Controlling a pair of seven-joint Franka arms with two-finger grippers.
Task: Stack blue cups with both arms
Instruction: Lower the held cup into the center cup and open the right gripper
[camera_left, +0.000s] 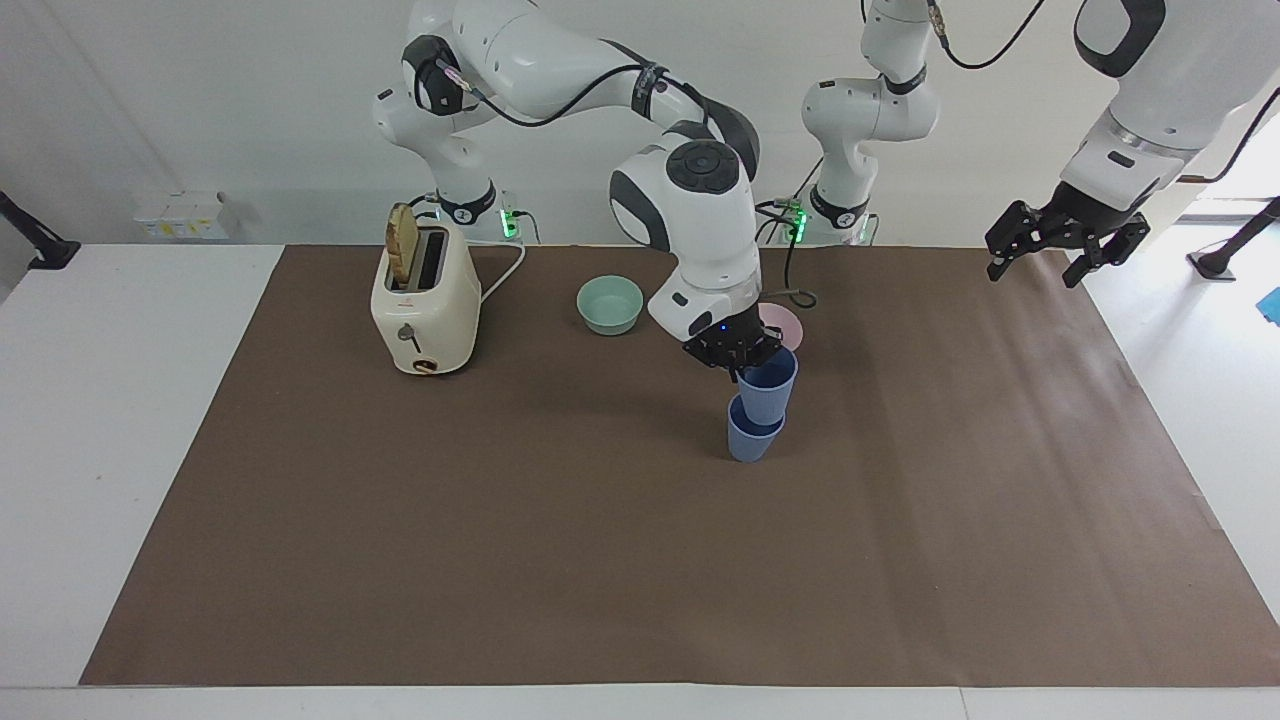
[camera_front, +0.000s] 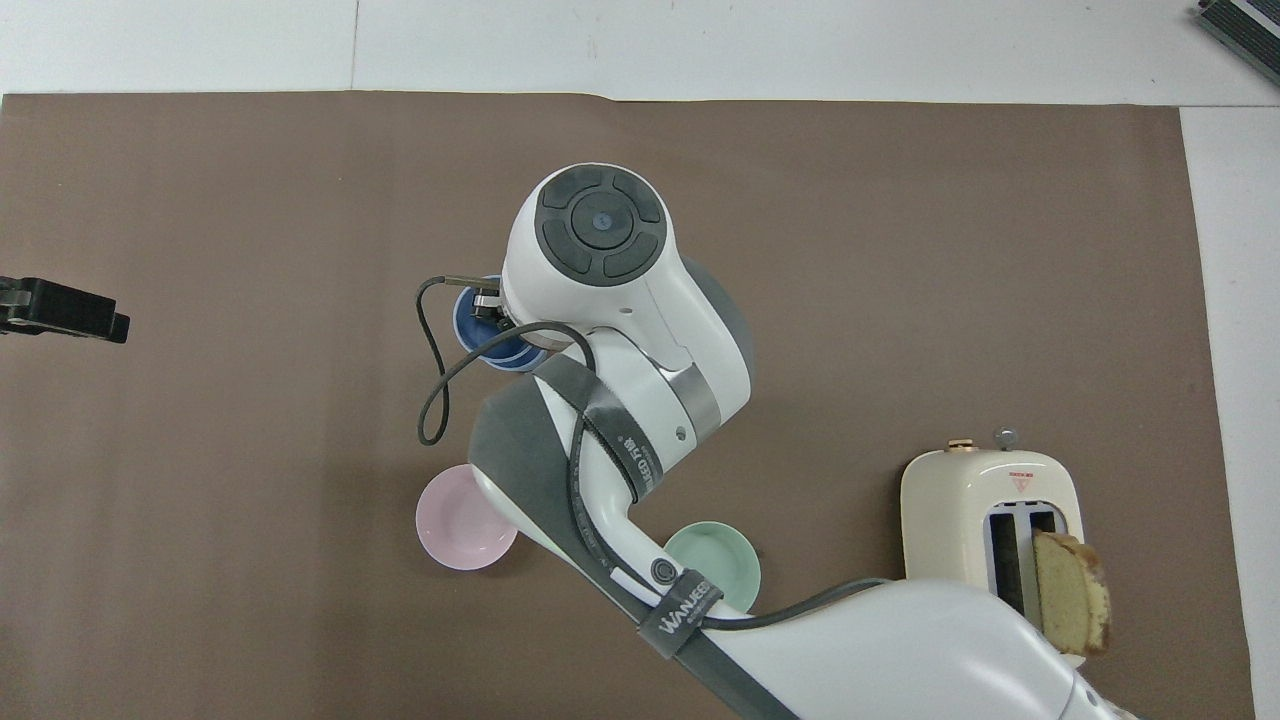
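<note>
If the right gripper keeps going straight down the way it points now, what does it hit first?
Probably the lower blue cup standing on the brown mat. The right gripper points down, shut on the upper blue cup, whose base seems already partly inside the lower one. How deep it sits is unclear.
</note>
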